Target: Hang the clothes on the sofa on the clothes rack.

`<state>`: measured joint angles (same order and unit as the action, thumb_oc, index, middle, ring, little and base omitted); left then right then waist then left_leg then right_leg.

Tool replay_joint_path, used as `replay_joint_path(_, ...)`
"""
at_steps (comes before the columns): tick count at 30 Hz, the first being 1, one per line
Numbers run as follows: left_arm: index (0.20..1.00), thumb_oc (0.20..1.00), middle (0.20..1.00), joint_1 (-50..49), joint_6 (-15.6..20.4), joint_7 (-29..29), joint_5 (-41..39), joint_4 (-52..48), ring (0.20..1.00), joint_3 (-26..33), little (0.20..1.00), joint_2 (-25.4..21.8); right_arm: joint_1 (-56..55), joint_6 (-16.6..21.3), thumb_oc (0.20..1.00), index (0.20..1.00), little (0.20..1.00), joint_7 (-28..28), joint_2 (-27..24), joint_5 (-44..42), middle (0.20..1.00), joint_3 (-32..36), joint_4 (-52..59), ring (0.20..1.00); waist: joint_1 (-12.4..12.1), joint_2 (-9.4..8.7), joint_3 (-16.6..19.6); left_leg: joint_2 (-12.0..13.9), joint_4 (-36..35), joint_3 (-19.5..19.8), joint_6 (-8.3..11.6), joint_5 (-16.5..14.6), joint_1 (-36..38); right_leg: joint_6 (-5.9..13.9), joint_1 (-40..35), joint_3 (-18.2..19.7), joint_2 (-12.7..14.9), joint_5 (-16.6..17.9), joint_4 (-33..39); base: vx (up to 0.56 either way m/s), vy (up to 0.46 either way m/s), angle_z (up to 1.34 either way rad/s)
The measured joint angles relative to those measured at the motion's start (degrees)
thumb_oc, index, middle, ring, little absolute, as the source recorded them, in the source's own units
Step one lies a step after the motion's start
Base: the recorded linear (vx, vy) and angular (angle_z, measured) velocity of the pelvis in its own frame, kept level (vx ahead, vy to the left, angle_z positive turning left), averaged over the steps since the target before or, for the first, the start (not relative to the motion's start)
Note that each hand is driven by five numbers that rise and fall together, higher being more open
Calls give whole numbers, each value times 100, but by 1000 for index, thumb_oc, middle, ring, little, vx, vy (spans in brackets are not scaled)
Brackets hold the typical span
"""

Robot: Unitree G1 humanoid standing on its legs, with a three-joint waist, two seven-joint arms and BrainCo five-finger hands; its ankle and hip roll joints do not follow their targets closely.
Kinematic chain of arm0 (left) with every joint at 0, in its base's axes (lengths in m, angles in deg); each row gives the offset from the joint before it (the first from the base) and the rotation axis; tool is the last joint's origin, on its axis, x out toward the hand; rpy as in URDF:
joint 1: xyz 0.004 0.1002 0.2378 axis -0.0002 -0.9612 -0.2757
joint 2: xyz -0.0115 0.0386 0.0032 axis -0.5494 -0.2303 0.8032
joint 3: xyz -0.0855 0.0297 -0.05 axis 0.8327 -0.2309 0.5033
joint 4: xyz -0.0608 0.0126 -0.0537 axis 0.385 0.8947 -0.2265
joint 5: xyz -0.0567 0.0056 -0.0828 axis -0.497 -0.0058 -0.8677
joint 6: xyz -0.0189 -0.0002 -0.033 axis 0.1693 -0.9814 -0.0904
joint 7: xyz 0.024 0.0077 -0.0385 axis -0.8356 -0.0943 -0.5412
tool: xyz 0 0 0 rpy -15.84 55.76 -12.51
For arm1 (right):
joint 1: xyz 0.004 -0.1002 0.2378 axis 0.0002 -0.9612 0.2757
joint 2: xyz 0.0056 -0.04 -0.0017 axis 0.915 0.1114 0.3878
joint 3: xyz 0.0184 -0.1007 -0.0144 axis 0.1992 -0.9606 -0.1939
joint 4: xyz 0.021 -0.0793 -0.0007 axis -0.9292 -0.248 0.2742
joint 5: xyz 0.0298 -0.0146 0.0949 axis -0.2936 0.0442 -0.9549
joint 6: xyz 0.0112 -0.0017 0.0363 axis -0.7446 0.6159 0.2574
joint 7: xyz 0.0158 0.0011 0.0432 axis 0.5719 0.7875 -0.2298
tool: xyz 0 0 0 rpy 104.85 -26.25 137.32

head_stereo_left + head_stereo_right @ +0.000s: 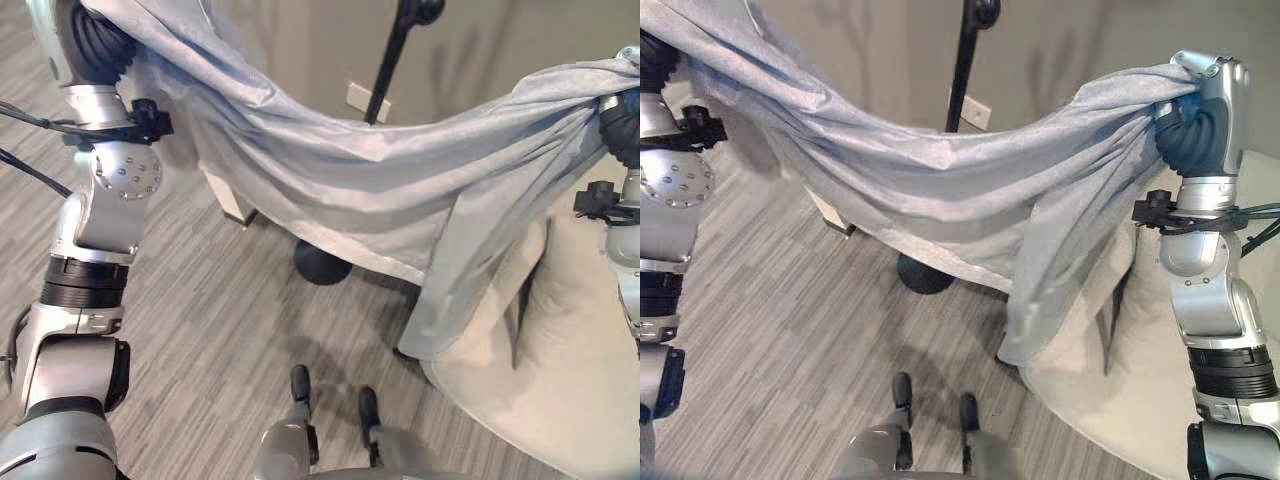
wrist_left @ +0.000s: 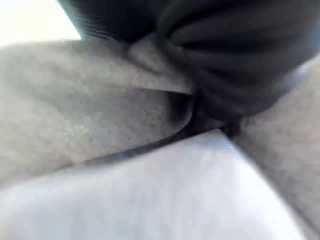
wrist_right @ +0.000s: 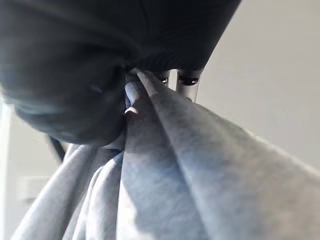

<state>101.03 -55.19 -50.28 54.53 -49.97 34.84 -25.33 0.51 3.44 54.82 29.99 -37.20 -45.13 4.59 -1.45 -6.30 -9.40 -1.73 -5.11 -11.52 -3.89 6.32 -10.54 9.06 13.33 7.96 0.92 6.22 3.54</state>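
Observation:
A large light-grey garment (image 1: 330,190) hangs stretched in the air between my two raised hands and sags in the middle. My left hand (image 1: 95,45) is at the upper left, shut on one end, with cloth draped over its dark cover. My right hand (image 1: 1200,120) is at the upper right, shut on the other end; in the right wrist view the cloth (image 3: 150,165) bunches up into the curled fingers (image 3: 187,82). A loose flap drops down in front of the sofa (image 1: 560,380). The clothes rack's black pole (image 1: 392,50) rises behind the garment, and its round base (image 1: 320,262) stands on the floor below.
The beige sofa fills the lower right. A pale low piece of furniture (image 1: 830,215) is partly hidden behind the cloth on the left. A wall socket (image 1: 367,100) sits on the grey wall behind the pole. Striped grey floor (image 1: 220,330) lies in front.

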Motion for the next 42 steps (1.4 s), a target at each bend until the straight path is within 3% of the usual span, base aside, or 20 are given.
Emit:
replay_joint_path(1, 200, 200, 200, -32, 8, 0, 0, -72, 200, 76, 200, -8, -29, 6, 200, 200, 200, 1, 5, -5, 200, 0, -9, 200, -24, -59, 14, -62, -1, -4, 42, -85, 77, -18, 9, -63, 58, 240, 19, 267, -16, 46)
replay_joint_path(2, 200, 200, 200, -252, 67, -3, -1, -211, 200, 377, 200, 15, -60, 58, 200, 200, 200, 56, 56, -17, 200, 0, -130, 200, -123, -89, 37, -25, -3, -25, 249, -246, 229, -166, -214, -83, 20, 176, 164, 227, -7, 4)
replay_joint_path(4, 200, 200, 200, -376, 62, 18, -5, -259, 200, 564, 200, 45, -141, 82, 200, 200, 200, 75, 63, -70, 200, 12, -216, 200, -159, -103, 50, 127, -4, -20, 351, -317, 528, -256, -507, -100, -139, 124, 162, 147, -12, -11)
replay_joint_path(13, 200, 200, 200, -470, 126, 144, 0, -643, 200, 566, 200, 146, -508, 95, 200, 200, 200, 119, 439, -63, 200, 331, -154, 200, -27, -90, 143, 275, -4, -18, 351, -316, 694, -280, -663, -227, -279, 104, 162, 47, -5, -2)
replay_joint_path(16, 200, 200, 200, -977, 256, 352, -80, -1194, 200, 750, 200, 35, -816, 104, 200, 200, 200, 128, 589, -18, 200, 538, -84, 200, -53, -48, 165, 255, -5, -39, 362, -326, 721, -313, -689, -227, -254, 50, 163, 50, 7, -2)
replay_joint_path(21, 200, 200, 200, -2439, 1068, 999, -1115, -2341, 200, 1630, 200, 33, -1466, 402, 200, 200, 200, 196, 905, -98, 200, 1231, 511, 200, -73, 65, 250, 256, -6, -70, 432, -377, 754, -355, -712, -221, -254, -1, 163, 32, 16, -3)
replay_joint_path(23, 200, 200, 200, -2878, 1236, 1215, -1646, -2579, 200, 2046, 200, 253, -1663, 520, 200, 200, 200, 258, 977, -289, 200, 1466, 724, 200, -72, 139, 293, 255, -6, -82, 432, -385, 757, -356, -712, -213, -254, -1, 163, 44, 17, -3)
replay_joint_path(27, 200, 200, 200, -3030, 1597, 1630, -2824, -3079, 200, 2652, 200, 833, -1656, 785, 200, 200, 200, 277, 1300, -524, 200, 2054, 1172, 200, -77, 161, 377, 261, -5, -91, 430, -384, 758, -353, -709, -207, -261, -4, 163, 42, 18, -1)
replay_joint_path(31, 200, 200, 200, -2772, 1823, 1683, -3206, -3162, 200, 2659, 200, 903, -1376, 948, 200, 200, 200, 112, 1274, -524, 200, 2101, 1239, 200, -68, 142, 635, 265, -6, -99, 430, -389, 758, -331, -709, -204, -261, -20, 163, 10, 3, -1)
replay_joint_path(33, 200, 200, 200, -2442, 1899, 1605, -3206, -3043, 200, 2547, 200, 881, -1207, 985, 200, 200, 200, -5, 1132, -523, 200, 2051, 1173, 200, -80, 141, 706, 261, -5, -89, 429, -388, 755, -335, -712, -215, -258, -17, 163, 4, -2, 2)
replay_joint_path(37, 200, 200, 200, -1539, 2036, 1407, -3202, -2389, 200, 1890, 200, 379, -732, 994, 200, 200, 200, -146, 332, -545, 200, 1676, 355, 200, -94, 92, 855, 258, -5, -65, 434, -390, 786, -276, -754, -235, -251, -62, 163, 6, -3, 3)
replay_joint_path(38, 200, 200, 200, -1084, 2015, 1300, -3204, -1890, 200, 1527, 200, 95, -492, 930, 200, 200, 200, -184, -195, -664, 200, 1402, -164, 200, -95, 85, 896, 253, -5, -37, 434, -388, 765, -277, -743, -256, -245, -61, 163, 1, -1, 7)
replay_joint_path(42, 200, 200, 200, -73, 1876, 1105, -3203, -661, 200, 666, 200, -747, 357, 802, 200, 200, 200, -222, -958, -1190, 200, 802, -1142, 200, -94, 59, 933, 256, -5, -31, 439, -384, 771, -286, -746, -266, -248, -67, 164, -1, 0, 1)
